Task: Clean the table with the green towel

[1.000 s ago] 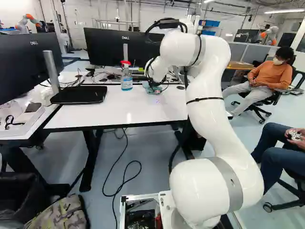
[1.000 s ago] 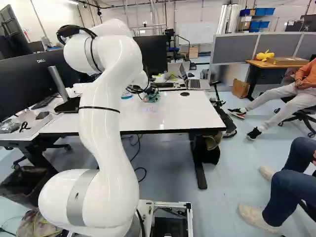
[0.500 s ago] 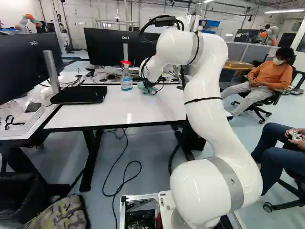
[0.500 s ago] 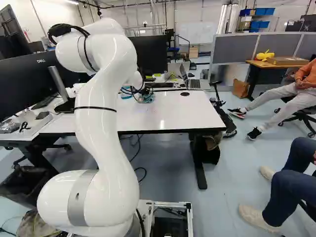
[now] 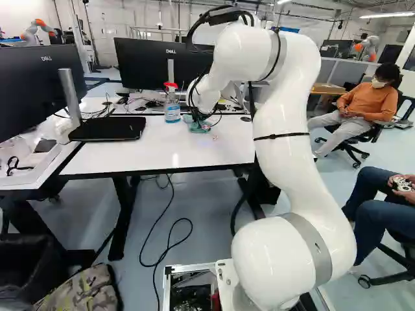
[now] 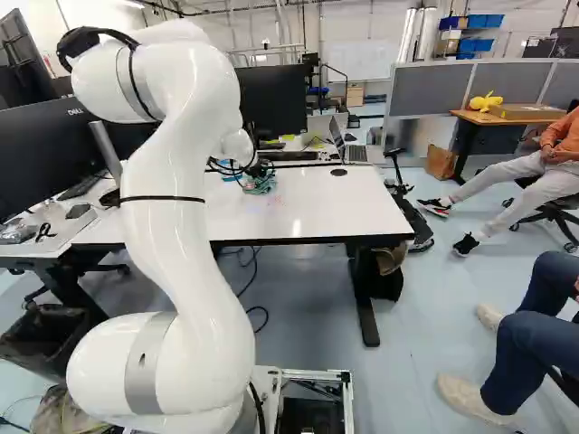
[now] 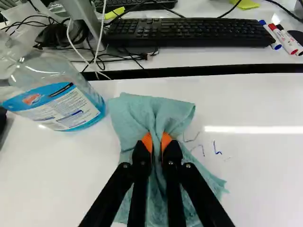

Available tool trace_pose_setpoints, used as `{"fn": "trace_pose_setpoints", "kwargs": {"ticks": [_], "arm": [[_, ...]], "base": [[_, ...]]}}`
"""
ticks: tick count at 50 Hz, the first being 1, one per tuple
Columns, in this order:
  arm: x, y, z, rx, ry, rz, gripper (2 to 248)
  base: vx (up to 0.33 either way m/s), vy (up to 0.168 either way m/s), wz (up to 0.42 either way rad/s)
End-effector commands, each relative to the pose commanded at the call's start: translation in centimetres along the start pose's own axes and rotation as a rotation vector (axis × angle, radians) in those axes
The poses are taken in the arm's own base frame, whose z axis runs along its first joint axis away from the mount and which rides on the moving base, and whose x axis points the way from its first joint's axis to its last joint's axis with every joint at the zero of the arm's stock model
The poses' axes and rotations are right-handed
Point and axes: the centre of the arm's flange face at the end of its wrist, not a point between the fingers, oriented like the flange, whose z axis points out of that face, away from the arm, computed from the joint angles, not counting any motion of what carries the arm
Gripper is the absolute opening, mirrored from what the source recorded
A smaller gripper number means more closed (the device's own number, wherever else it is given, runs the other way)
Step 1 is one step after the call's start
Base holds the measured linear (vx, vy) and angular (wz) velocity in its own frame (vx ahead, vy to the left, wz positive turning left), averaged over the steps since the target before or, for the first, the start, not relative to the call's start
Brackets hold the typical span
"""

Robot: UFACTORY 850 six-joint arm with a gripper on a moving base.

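Over the far part of the white table (image 5: pixel 149 152), my gripper (image 5: pixel 200 119) points down at the green towel (image 5: pixel 199 127). In the wrist view the gripper (image 7: pixel 157 142) is shut on a bunched fold of the towel (image 7: pixel 177 112), orange pads pressing it from both sides. The cloth spreads on the tabletop ahead of, beside and under the fingers. Faint pen marks (image 7: pixel 216 148) show on the table just beside the towel. In the right base view the towel (image 6: pixel 260 183) is partly covered by the wrist and cables.
A spray bottle (image 7: pixel 64 101) with a red top stands close beside the towel. Beyond the table's far edge lie a keyboard (image 7: pixel 189 32), markers (image 7: pixel 284 38) and cables. Monitors (image 5: pixel 155 63) stand behind and at the left; a black monitor base (image 5: pixel 107 128) rests on the table.
My arm has swung slightly toward the spray bottle, and the gripped towel has slid with it across the tabletop. More pen marks show in the right base view. The base has not moved.
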Motion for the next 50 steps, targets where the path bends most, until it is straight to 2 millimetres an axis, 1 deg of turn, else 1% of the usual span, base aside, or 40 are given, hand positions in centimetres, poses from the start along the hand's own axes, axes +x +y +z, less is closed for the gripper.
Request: {"fn": "trace_pose_setpoints", "kwargs": {"ticks": [9,20,34,50], "arm": [[-1.0,-0.1,-1.3,0.001,-0.014,-0.002,41],[-2.0,0.9,-2.7,-0.01,-0.028,0.007,41],[-2.7,3.0,-3.8,-0.033,-0.036,0.029,41],[-2.6,5.8,-4.0,-0.064,-0.034,0.061,41]], "base": [[0.0,0.0,0.0],[0.0,0.0,0.0],[0.0,0.0,0.0],[0.0,0.0,0.0]]}}
